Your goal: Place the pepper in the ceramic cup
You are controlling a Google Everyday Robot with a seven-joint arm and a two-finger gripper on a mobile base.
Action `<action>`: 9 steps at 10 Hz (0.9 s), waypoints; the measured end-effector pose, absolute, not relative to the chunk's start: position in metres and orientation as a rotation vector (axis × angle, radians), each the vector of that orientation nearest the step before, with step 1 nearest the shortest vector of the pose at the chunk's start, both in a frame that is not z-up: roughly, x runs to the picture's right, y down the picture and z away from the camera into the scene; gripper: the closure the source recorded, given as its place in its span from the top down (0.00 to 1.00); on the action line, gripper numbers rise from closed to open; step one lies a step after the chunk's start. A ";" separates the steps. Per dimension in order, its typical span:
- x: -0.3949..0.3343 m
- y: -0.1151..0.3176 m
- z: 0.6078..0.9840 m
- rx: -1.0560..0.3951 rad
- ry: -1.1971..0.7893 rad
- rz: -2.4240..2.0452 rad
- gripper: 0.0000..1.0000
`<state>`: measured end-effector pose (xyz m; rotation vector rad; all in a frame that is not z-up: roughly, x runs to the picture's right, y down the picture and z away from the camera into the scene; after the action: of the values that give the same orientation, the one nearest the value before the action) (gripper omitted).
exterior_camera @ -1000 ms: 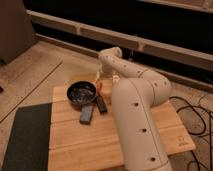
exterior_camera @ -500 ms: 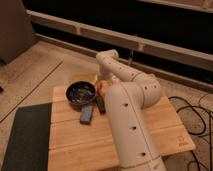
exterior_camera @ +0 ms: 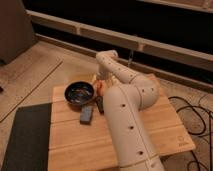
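The pincer, released, hangs beside the dark round bowl and small red-orange pepper on the wooden counter.

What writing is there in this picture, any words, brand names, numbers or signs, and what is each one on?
No text can be read anywhere.
The dark bowl, grey block and white arm show no lettering.
The hand, low beside the bowl and mostly hidden by the arm, shows none either.

Small red-orange pepper lies on the table just beside the bowl.
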<state>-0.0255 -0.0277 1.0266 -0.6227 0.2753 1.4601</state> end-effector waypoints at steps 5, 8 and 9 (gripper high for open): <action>-0.022 -0.018 1.031 -0.639 0.304 1.436 0.65; -0.025 -0.010 1.033 -0.657 0.317 1.409 0.57; -0.026 -0.009 1.034 -0.664 0.312 1.401 0.45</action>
<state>-0.0258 -0.0093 1.0336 -0.6637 0.3118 1.4015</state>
